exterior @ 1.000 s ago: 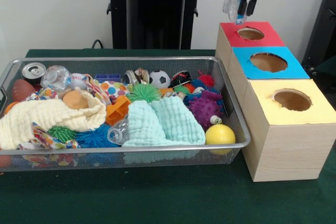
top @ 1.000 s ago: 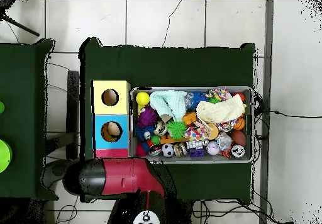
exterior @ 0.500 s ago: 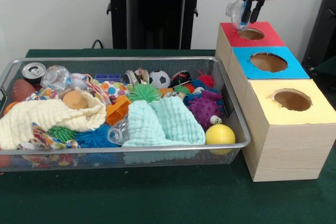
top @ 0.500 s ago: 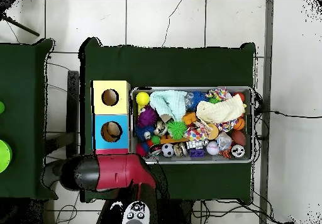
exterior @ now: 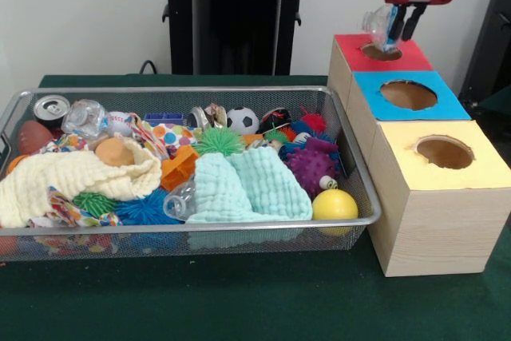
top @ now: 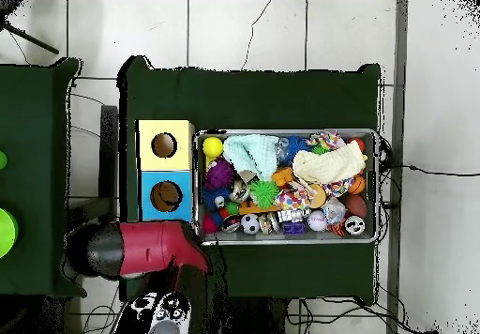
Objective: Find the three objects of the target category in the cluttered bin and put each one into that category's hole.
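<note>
My gripper [exterior: 404, 31] hangs just above the hole [exterior: 382, 52] in the red-topped box [exterior: 419, 57], at the top right of the front view. It is shut on a clear plastic bottle [exterior: 378, 20], which sticks out to the left of the fingers, over the hole. In the overhead view the red arm [top: 141, 248] covers the red box and hides the gripper. Two more clear crushed bottles lie in the wire bin [exterior: 200, 227]: one [exterior: 84, 117] at its far left, one [exterior: 180, 200] near its front wall.
A blue-topped box [exterior: 447, 105] and a yellow-topped box [exterior: 479, 169] stand in a row with the red one, right of the bin. The bin holds cloths, balls, spiky toys and a drink can [exterior: 52, 109]. A black stand [exterior: 231, 21] rises behind.
The gripper has carried the bottle to the right in the front view, from the red box's left edge to over its hole. In the overhead view the arm has swung left.
</note>
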`<state>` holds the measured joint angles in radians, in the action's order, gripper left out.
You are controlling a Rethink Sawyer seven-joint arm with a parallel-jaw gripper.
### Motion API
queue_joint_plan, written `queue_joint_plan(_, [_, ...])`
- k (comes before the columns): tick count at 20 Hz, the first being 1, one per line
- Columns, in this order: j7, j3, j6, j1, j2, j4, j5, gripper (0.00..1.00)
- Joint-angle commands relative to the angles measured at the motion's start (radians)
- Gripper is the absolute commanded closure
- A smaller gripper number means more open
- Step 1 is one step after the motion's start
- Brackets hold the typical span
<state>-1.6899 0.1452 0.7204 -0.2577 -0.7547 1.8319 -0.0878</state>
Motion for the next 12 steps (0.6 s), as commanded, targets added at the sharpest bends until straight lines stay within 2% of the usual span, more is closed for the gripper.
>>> queue_joint_plan(1, [-0.351,0.025,0.179,-0.038,0.061,-0.153,-0.047,1.00])
queue_joint_plan(6, [-0.338,0.031,0.252,-0.041,0.059,-0.204,-0.033,1.00])
queue_joint_plan(12, [-0.326,0.014,0.268,-0.024,0.104,-0.258,-0.028,1.00])
